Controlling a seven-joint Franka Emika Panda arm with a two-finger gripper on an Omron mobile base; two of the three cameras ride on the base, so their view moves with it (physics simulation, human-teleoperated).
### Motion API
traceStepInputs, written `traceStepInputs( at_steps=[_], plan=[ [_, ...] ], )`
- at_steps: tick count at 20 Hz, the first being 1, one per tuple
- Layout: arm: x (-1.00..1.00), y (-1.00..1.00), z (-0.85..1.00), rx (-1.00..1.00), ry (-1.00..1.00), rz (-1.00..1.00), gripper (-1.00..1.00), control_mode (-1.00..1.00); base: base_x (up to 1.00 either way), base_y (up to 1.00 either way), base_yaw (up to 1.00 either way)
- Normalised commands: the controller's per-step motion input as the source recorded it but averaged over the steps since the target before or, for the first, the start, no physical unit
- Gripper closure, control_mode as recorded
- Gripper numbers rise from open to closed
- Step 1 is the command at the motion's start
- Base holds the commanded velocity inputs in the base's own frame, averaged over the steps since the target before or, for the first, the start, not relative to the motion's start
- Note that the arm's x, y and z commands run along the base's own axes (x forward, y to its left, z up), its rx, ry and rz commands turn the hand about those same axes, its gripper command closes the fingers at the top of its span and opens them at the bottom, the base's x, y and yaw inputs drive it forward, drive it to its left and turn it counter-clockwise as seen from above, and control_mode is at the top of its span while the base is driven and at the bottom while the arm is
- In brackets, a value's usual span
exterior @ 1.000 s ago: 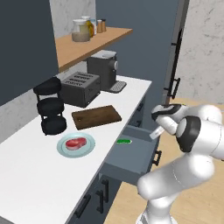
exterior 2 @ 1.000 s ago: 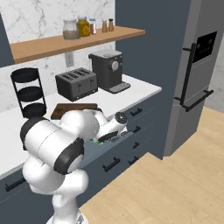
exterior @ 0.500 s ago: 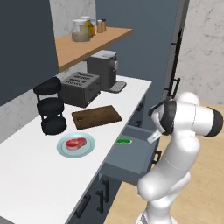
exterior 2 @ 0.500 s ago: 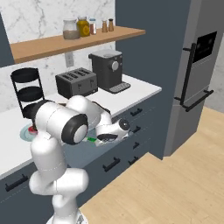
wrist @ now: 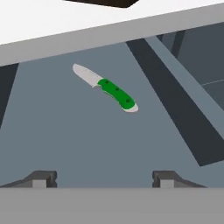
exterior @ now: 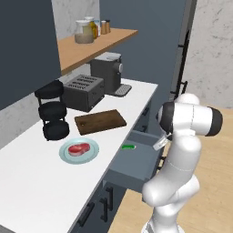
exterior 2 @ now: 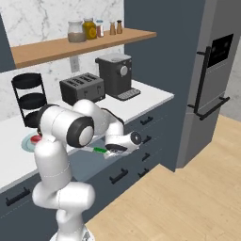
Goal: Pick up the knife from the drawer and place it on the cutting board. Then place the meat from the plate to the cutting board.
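Note:
The drawer (exterior: 133, 163) stands pulled out below the counter. On its floor lies the knife (wrist: 105, 87), its green handle (exterior: 129, 146) showing in both base views (exterior 2: 100, 150). My gripper (wrist: 103, 179) hovers above the drawer's front part, open, fingertips (wrist: 39, 178) wide apart and nothing between them; the knife lies ahead of them, untouched. The dark brown cutting board (exterior: 100, 121) rests on the counter in front of the toaster. The red meat (exterior: 78, 148) sits on the light blue-green plate (exterior: 91, 154), left of the board. The plate (exterior 2: 26, 143) is partly hidden behind my arm.
A toaster (exterior: 83, 92), a coffee machine (exterior: 107, 73) and a black tiered stand (exterior: 52, 116) line the back of the counter. A wooden shelf (exterior: 95, 45) with jars hangs above. A tall grey fridge rises to the right of the drawer.
My arm has straightened upward and the hand has swung over the open drawer, now looking down at the knife. Knife, board, plate and meat have not moved.

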Motion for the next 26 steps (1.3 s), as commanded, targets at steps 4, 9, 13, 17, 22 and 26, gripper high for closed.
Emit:
traceStepInputs(
  at_steps=[4, 9, 13, 17, 22, 26],
  plan=[
    [0.01, 0.06, -0.04, 0.0, 0.01, 0.0, -1.0, -1.0, 0.0, 0.0, 0.0],
    [0.0, -0.05, -0.44, -0.01, 0.06, 0.0, -1.0, -1.0, 0.0, 0.0, 0.0],
    [-0.02, -0.22, -0.49, -0.02, 0.03, 0.0, -1.0, -1.0, 0.0, 0.0, 0.0],
    [-0.18, -0.45, -0.45, 0.0, 0.0, 0.0, -1.0, -1.0, 0.0, 0.0, 0.0],
    [-0.35, -0.57, -0.42, 0.0, 0.0, 0.0, -1.0, -1.0, 0.0, 0.0, 0.0],
    [-0.27, -0.62, -0.36, -0.02, 0.07, 0.0, -1.0, -1.0, 0.0, 0.0, 0.0]
  ],
)
